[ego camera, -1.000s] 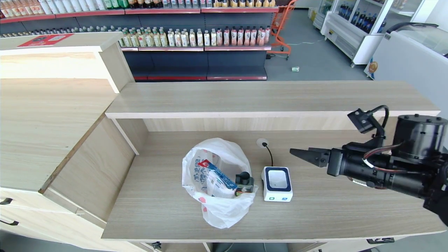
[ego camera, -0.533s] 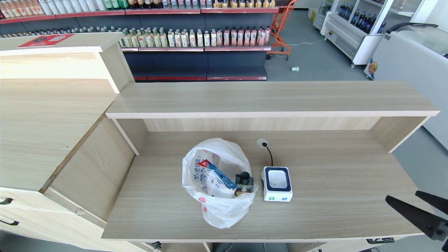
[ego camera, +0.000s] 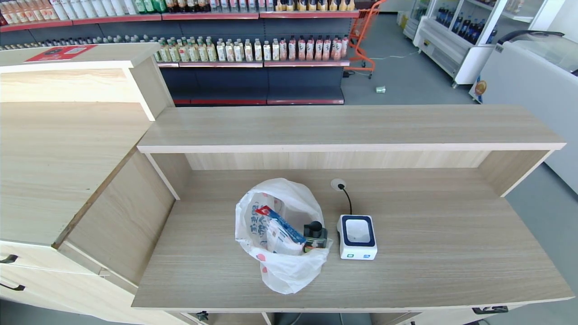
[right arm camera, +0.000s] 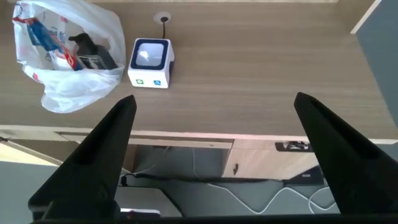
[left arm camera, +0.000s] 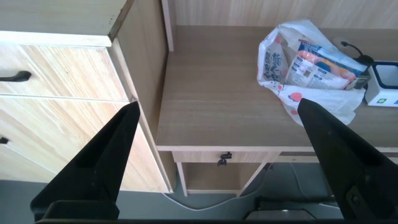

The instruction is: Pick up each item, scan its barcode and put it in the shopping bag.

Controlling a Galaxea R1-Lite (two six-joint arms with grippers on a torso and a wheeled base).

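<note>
A white plastic shopping bag [ego camera: 280, 234] lies open on the counter with a blue-and-white packet [ego camera: 280, 232] and a dark bottle [ego camera: 315, 233] inside. Right beside it sits the white barcode scanner [ego camera: 357, 236] with its dark window up. The bag [left arm camera: 311, 65] and scanner [left arm camera: 384, 84] also appear in the left wrist view, the bag [right arm camera: 65, 53] and scanner [right arm camera: 150, 62] in the right wrist view. My left gripper [left arm camera: 217, 155] hangs open in front of the counter, above its top. My right gripper [right arm camera: 214, 155] hangs open in front of the counter, empty.
The wooden counter [ego camera: 429, 253] has a raised shelf [ego camera: 347, 126] behind it and a taller side cabinet [ego camera: 58, 167] with drawers on the left. A cable [ego camera: 347, 198] runs from the scanner to a hole in the top. Store shelves and fridges stand beyond.
My right arm pulled back from over the counter beside the scanner, dropped to the lower right corner, then left the head view. Bag and scanner stayed put.
</note>
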